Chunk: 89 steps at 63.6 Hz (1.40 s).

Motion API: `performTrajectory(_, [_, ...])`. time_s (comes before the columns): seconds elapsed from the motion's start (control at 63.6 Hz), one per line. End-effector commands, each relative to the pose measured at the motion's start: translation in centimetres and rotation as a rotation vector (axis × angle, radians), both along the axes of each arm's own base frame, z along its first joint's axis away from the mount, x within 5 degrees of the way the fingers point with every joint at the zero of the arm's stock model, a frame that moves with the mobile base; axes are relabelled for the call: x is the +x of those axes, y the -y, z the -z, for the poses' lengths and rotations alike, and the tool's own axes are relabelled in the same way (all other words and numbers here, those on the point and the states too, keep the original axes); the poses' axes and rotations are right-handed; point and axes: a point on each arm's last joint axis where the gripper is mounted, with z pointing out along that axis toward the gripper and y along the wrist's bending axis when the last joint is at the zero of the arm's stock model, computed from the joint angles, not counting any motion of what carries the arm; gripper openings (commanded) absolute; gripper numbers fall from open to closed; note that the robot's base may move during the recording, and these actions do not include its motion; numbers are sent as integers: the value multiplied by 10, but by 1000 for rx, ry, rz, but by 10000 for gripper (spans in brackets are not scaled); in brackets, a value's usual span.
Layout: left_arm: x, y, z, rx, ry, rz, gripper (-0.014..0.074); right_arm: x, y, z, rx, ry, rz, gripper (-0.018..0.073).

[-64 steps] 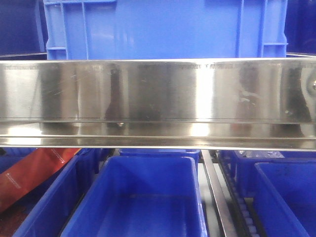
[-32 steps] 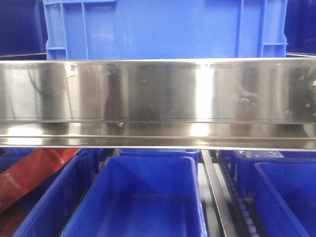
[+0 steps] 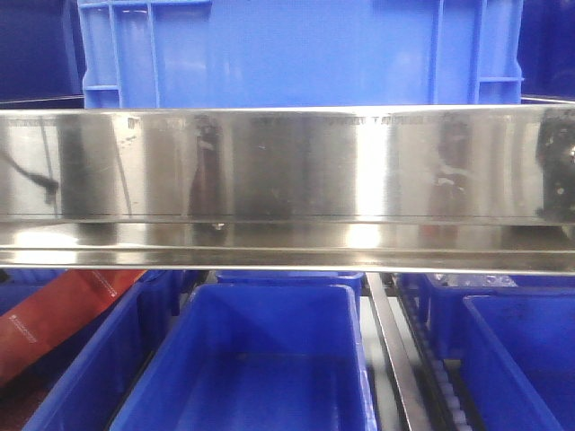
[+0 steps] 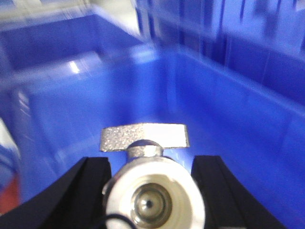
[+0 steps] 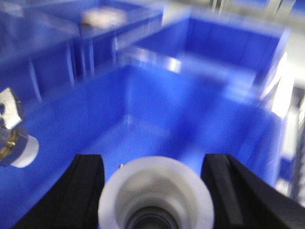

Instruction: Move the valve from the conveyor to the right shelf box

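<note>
In the left wrist view a valve [image 4: 155, 193] with a silver lever handle [image 4: 144, 137] and a pale round end faces the camera. My left gripper [image 4: 152, 160] is shut on it, a black finger on each side, above a blue box [image 4: 224, 95]. My right gripper [image 5: 155, 158] is shut on a second valve [image 5: 155, 193], of which only the pale whitish end shows, over another blue box floor [image 5: 181, 114]. At the right wrist view's left edge a brass-bodied valve [image 5: 12, 138] hangs in the air. A roller conveyor track shows low in the front view. Neither gripper appears in the front view.
A polished steel shelf rail [image 3: 287, 180] runs across the front view, with a large blue crate [image 3: 296, 54] above it. Below stand blue bins: centre [image 3: 269, 359], right [image 3: 530, 359], and a left one holding a red packet [image 3: 54, 319]. A metal divider [image 3: 395, 359] separates them.
Dark reflections have appeared at the left and right ends of the steel rail. The bins and crate have not moved.
</note>
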Motion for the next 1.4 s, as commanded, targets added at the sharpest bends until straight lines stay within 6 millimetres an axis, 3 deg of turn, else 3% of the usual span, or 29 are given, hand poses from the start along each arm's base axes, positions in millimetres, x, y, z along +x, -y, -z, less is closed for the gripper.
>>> performTrajectory(0.0, [10, 7, 5, -30, 5, 5, -111, 18, -7, 10, 7, 17, 8, -154])
performTrajectory(0.267, [38, 19, 49, 16, -102, 5, -109, 54, -22, 62, -46, -115, 4, -150])
performTrajectory(0.393, [39, 20, 57, 33, -141, 8, 20, 60, -24, 73, -64, -154, -1, -66])
performTrajectory(0.535, [40, 20, 57, 34, -142, 8, 306, 59, -24, 74, -70, -167, -5, 193])
performTrajectory(0.613, [40, 20, 57, 34, -142, 8, 489, 58, -24, 73, -76, -180, -10, 427])
performTrajectory(0.676, [39, 19, 55, 32, -138, 8, 576, 56, -24, 71, -82, -190, -16, 580])
performTrajectory(0.786, [34, 18, 44, 28, -126, 11, 608, 48, -21, 58, -78, -175, -22, 569])
performTrajectory(0.959, [14, 10, 10, 15, -86, 19, 568, 24, -11, 26, -55, -118, -26, 566])
performTrajectory(1.022, [3, 5, -5, 4, -57, 21, 536, 10, -6, 10, -40, -78, -26, 513])
performTrajectory(1.148, [-19, -4, -31, -18, 6, 20, 379, -22, 7, -24, -6, 10, -26, 251])
performTrajectory(1.289, [-49, -19, -60, -12, 74, 11, 92, -58, 22, -54, 22, 87, -28, -110])
performTrajectory(1.336, [-58, -24, -66, 0, 86, 5, 16, -70, 26, -59, 31, 108, -27, -169])
performTrajectory(1.383, [-68, -30, -71, 13, 91, -3, -62, -81, 31, -61, 37, 125, -22, -156])
